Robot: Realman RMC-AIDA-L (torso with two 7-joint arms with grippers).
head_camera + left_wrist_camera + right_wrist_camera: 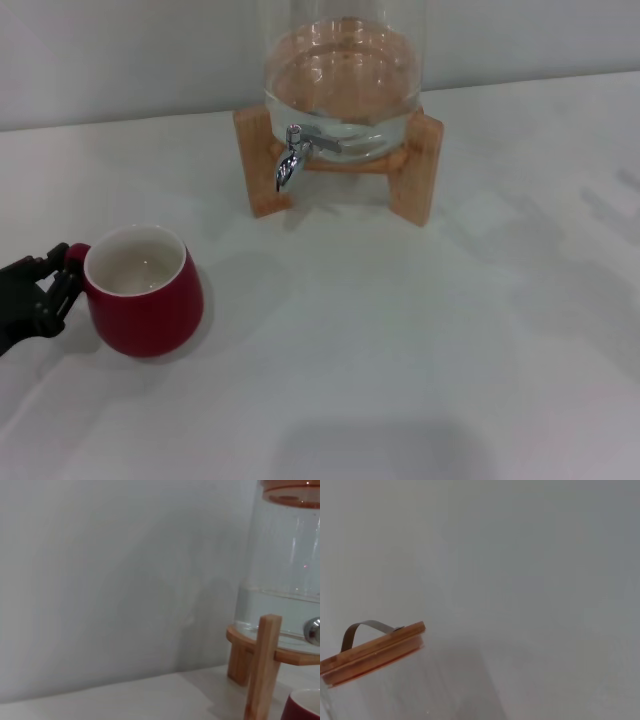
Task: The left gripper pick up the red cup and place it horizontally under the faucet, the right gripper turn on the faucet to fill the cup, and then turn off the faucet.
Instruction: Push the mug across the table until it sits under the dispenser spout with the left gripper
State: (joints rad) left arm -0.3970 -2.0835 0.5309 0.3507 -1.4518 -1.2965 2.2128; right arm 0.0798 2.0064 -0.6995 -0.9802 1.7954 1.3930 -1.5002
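The red cup [150, 300] is held upright just above the white table at the front left, white inside showing and its small handle turned left. My left gripper [55, 278] is at the picture's left edge, nearly closed, with its fingertips right at the handle, above and below it. The cup's rim also shows in the left wrist view [305, 707]. The chrome faucet [292, 155] sticks out of the glass jar at the back centre, spout down; its tip shows in the left wrist view [314, 630]. The right gripper is out of view.
The glass jar [340, 70], part full of water, sits on a wooden stand [415, 170] near the back wall. Its wooden lid with a metal handle [375, 652] shows in the right wrist view. White table [420, 340] spreads between the cup and the stand.
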